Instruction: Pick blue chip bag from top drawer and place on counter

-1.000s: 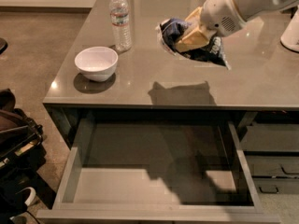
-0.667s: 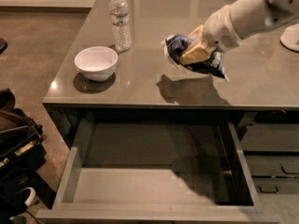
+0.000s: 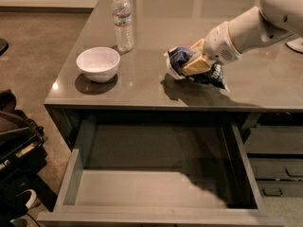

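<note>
Blue chip bag (image 3: 179,60) is pinched across its middle in my gripper (image 3: 196,64), its ends spilling out either side. The counter (image 3: 142,86) lies straight beneath, seemingly touching the bag's lower edge; the top drawer (image 3: 156,188) gapes well below.

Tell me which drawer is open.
The wide top drawer, pulled out below the counter; the narrower drawers at right are shut. The gripper holds the bag over the counter.
</note>
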Action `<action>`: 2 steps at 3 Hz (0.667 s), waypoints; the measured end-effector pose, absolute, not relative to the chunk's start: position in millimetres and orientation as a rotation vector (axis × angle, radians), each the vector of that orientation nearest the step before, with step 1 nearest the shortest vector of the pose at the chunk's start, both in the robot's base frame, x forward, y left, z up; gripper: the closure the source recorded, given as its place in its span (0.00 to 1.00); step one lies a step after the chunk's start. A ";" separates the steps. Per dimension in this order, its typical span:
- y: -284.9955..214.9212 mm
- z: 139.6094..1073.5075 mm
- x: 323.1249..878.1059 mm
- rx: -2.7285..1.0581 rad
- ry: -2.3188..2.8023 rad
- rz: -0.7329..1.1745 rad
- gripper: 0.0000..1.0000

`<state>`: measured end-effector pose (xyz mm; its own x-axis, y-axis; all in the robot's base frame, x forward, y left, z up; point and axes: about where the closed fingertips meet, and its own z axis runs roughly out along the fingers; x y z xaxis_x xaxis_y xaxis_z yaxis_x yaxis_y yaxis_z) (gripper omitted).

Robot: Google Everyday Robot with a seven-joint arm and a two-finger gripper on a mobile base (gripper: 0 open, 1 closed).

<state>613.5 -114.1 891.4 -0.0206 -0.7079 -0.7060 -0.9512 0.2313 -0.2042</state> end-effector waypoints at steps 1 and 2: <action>-114.1 891.4 613.5 -1.536 1.787 0.429 0.37; -114.0 891.3 613.5 -1.536 1.786 0.429 0.14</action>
<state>613.5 -114.0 891.3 -0.0206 -0.7079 -0.7060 -0.9512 0.2312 -0.2041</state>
